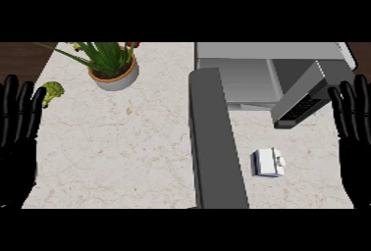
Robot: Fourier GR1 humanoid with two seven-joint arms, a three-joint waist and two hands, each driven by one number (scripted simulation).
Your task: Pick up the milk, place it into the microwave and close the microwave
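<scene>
Sits at the pick-up step, left robot hand point(18, 117) and right robot hand point(353, 120) both straight-fingered and empty, small white milk carton point(268, 163) on the pale stone worktop point(123, 147) left of the right one; needs a reach and grasp.

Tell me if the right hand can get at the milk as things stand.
Probably yes: bare counter lies between the open right hand and the milk; the microwave door stands left of it.
</scene>
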